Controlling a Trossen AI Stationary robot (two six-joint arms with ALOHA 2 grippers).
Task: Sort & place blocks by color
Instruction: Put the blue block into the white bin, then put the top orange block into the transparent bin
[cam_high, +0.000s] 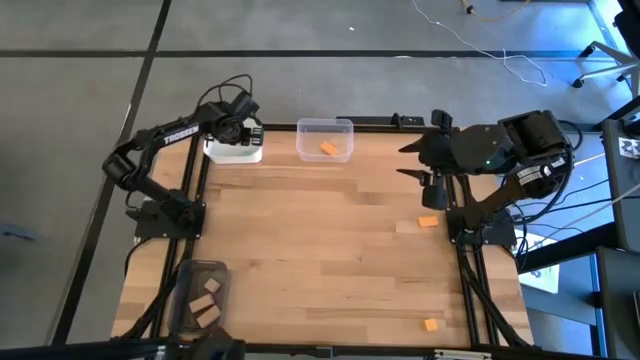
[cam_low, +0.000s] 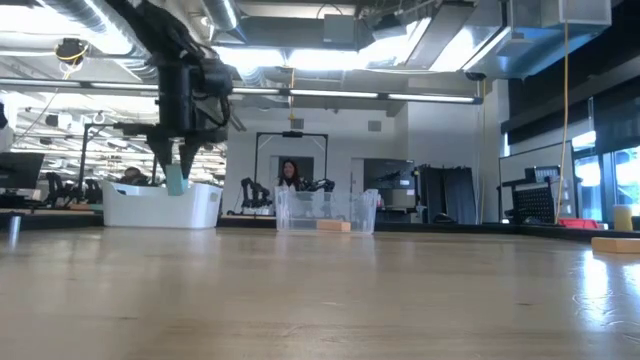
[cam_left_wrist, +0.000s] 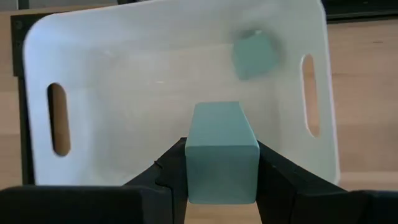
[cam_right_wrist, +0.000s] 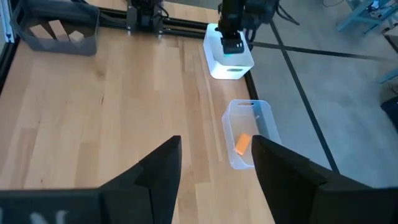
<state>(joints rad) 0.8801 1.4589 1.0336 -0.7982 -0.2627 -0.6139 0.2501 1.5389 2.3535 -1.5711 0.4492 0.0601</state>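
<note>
now left jaws (cam_left_wrist: 222, 177) pinch teal block (cam_left_wrist: 221, 149) above white bin (cam_left_wrist: 43, 56), seemingly inside its rim; right jaws (cam_right_wrist: 214, 165) spread.

Matt teal block (cam_left_wrist: 221, 152), smooth white (seemingly plastic) bin (cam_left_wrist: 93, 62), wood table (cam_high: 330, 240)

Left tool (cam_left_wrist: 222, 180) cut off by frame edge (base unseen); teal block (cam_left_wrist: 254, 53) in white bin (cam_left_wrist: 93, 56) blurred.

We looked straight down, level across the table (cam_high: 330, 240), and from both wrists; all showed the white bin (cam_left_wrist: 174, 74).
</note>
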